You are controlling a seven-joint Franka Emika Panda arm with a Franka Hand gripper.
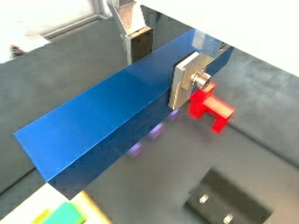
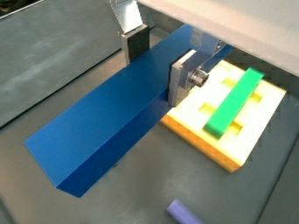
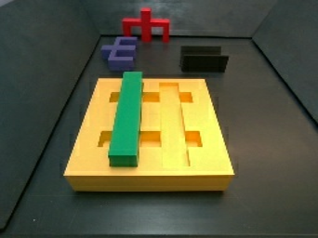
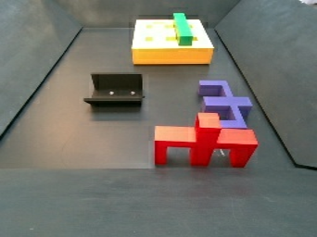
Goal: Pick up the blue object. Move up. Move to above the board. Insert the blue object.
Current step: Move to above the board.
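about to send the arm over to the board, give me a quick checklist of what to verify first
1. Grip: the gripper has its fingers on both sides of the blue object in both wrist views: ok.
2. Lift: the blue object and gripper do not show in either side view, so they seem raised off the floor: ok.
3. Free slot: the board has one open lengthwise slot beside the green bar: ok.
4. Position: the board lies off to one side under the blue object in a wrist view, not yet centred: not ok.
5. Bar lined up with a slot: cannot tell.
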